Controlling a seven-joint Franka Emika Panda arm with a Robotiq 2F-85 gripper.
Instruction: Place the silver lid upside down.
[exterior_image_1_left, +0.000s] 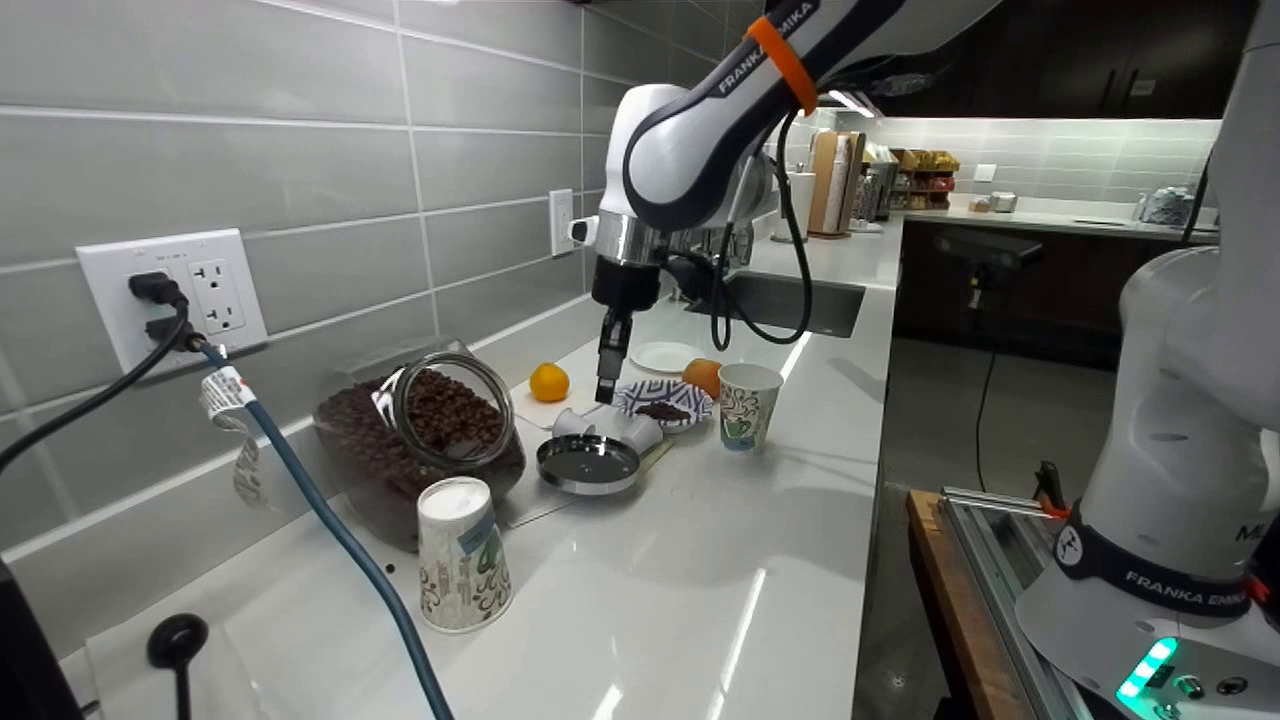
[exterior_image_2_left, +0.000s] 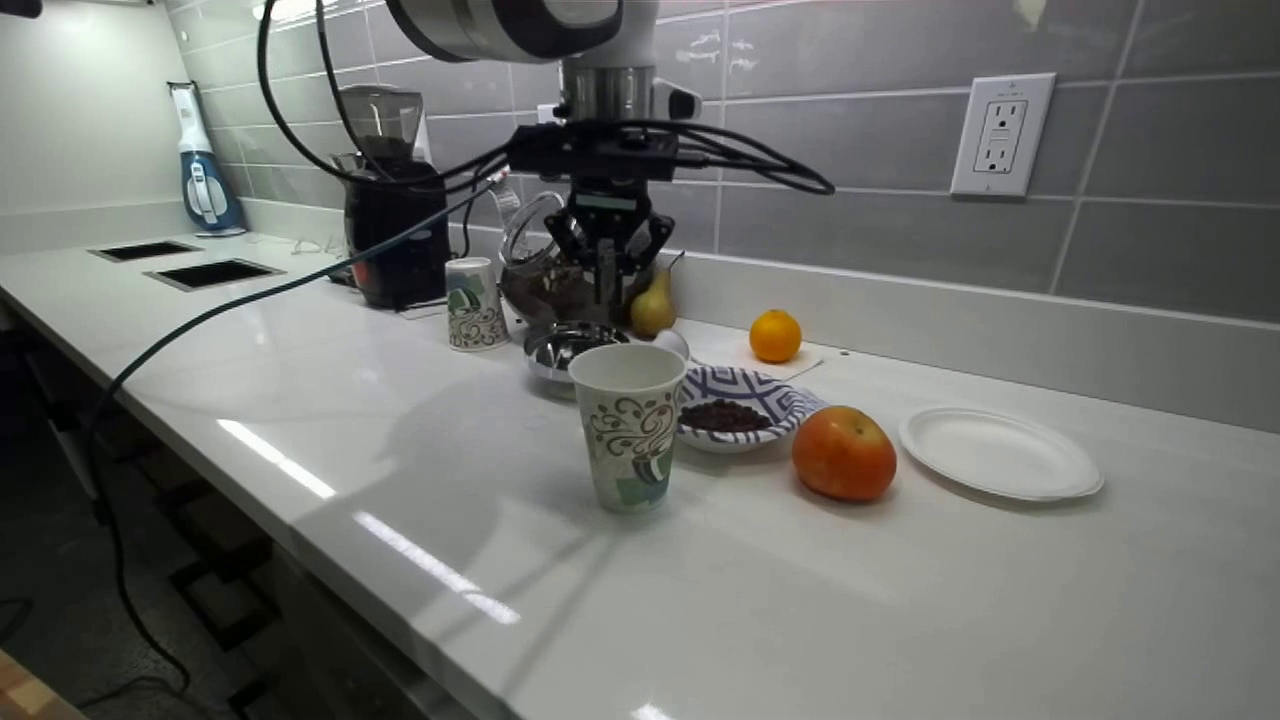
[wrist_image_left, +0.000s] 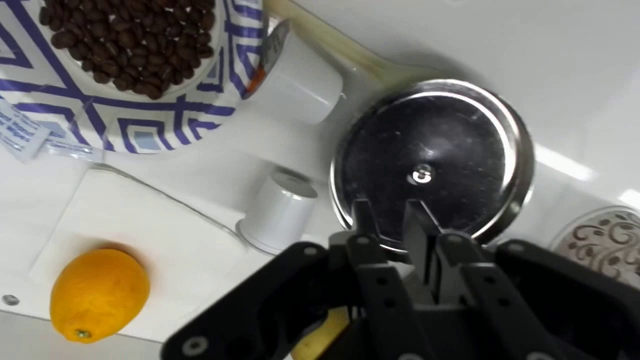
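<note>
Above the silver lid (wrist_image_left: 432, 145), gripper (wrist_image_left: 390, 206) pointing down, slightly parted

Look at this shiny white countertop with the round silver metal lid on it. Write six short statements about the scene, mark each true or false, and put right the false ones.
1. The round silver metal lid lies hollow side up. True.
2. The black two-fingered gripper is clamped on the lid's rim. False: the gripper's jaws stand slightly apart, holding nothing.
3. The round blue-and-white patterned bowl holds dark brown beans. True.
4. The round yellow-orange fruit sits on the round white plate. False: the fruit lies on a flat white sheet, apart from the plate.
5. One swirl-patterned white paper cup stands mouth up. True.
6. Its matching paper cup also stands mouth up. False: that one, beside the clear, round-mouthed jar, stands mouth down.
</note>
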